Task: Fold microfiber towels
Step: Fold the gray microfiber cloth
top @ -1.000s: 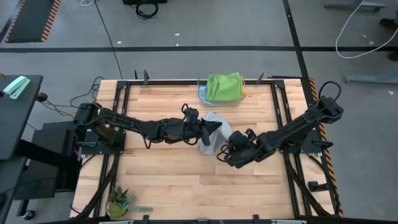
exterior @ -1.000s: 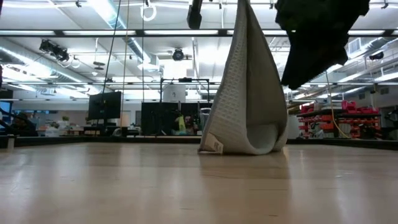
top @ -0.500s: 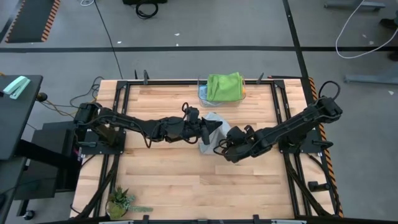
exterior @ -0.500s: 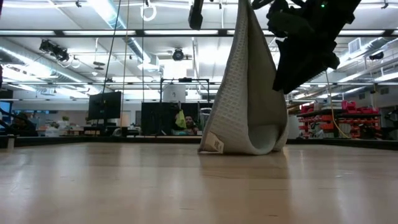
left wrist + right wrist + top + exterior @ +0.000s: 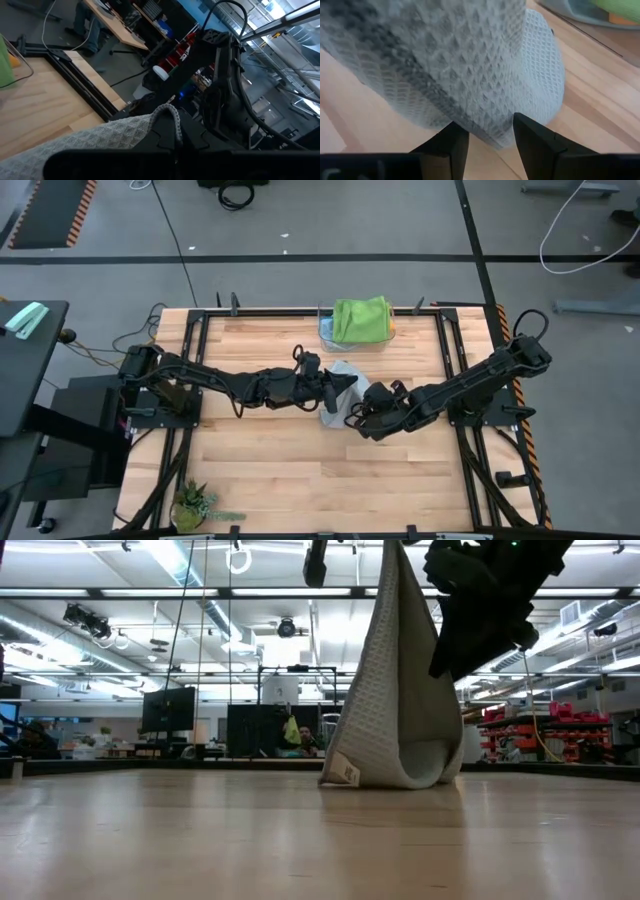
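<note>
A light grey towel (image 5: 345, 375) hangs over the table's middle from my left gripper (image 5: 336, 386), which is shut on its top. In the low view the towel (image 5: 395, 690) drops in a cone, and its curled lower fold (image 5: 420, 772) rests on the wood. My right gripper (image 5: 487, 142) is open and slants down beside the towel's middle on the right, well above that lower fold. I cannot tell if its fingers touch the cloth. A bright green towel (image 5: 361, 318) lies folded on a stack at the far edge. My left gripper holds the grey towel by a bunched upper edge near a corner (image 5: 161, 114). The fingers reach level from the table's left. The place of the pinch is hidden by the cloth and the fingers. The towel hangs below with its lower fold on the table.
The stack sits in a light blue tray (image 5: 328, 336) at the far edge, with a strip of orange cloth (image 5: 392, 330) showing under the green. A small potted plant (image 5: 194, 502) stands at the near left corner. Bare wood lies in front of the hanging towel.
My right gripper has edged toward the table's left and closed in on the hanging grey towel, still open. The towel and my left gripper have kept still.
</note>
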You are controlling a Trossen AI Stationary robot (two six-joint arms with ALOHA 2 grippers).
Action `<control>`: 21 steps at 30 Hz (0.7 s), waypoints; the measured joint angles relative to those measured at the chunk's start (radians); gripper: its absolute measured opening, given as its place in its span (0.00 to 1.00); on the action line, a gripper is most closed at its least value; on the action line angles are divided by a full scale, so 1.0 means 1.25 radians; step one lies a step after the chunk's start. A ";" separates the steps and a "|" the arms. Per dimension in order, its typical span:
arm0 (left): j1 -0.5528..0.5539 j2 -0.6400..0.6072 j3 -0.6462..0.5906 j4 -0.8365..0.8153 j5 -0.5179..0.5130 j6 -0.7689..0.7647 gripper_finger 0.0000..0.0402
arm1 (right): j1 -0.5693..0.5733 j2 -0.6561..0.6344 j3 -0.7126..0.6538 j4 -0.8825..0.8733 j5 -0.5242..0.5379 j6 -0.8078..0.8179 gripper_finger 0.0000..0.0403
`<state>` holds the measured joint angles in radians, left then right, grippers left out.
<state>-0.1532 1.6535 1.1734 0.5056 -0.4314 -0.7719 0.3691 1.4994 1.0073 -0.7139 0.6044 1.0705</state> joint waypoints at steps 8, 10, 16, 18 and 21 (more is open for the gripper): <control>0.000 0.000 0.000 0.003 0.003 -0.001 0.01 | -0.018 0.000 0.000 0.003 -0.015 -0.052 0.40; 0.000 0.000 0.000 0.007 0.003 -0.001 0.01 | -0.025 0.000 0.000 0.003 -0.036 -0.026 0.40; 0.002 0.000 0.000 0.035 0.003 0.004 0.01 | -0.021 0.009 -0.010 0.001 -0.049 0.041 0.40; 0.003 0.000 0.000 0.042 0.003 0.016 0.01 | -0.021 0.009 -0.021 -0.008 -0.045 0.061 0.40; 0.005 0.000 0.000 0.058 0.003 0.020 0.01 | -0.021 0.009 -0.040 0.008 -0.041 0.098 0.41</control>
<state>-0.1471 1.6531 1.1732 0.5780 -0.4282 -0.7475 0.3428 1.5108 0.9569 -0.7044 0.5527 1.1934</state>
